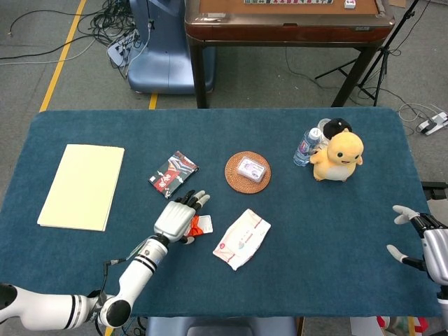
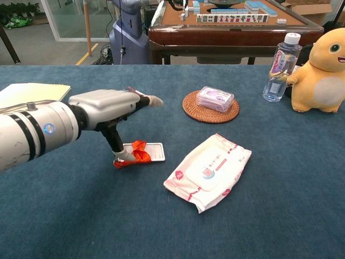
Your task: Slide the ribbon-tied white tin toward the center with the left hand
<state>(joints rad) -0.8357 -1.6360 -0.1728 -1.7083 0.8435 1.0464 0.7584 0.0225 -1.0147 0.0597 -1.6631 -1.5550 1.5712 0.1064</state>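
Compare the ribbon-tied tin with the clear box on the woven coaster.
The ribbon-tied white tin lies flat on the bare blue cloth; the clear box sits raised on the woven coaster. The tin wears an orange ribbon; the box has a purplish label and no ribbon. The left hand hovers over the tin; nothing touches the box. Both are small, flat rectangles.
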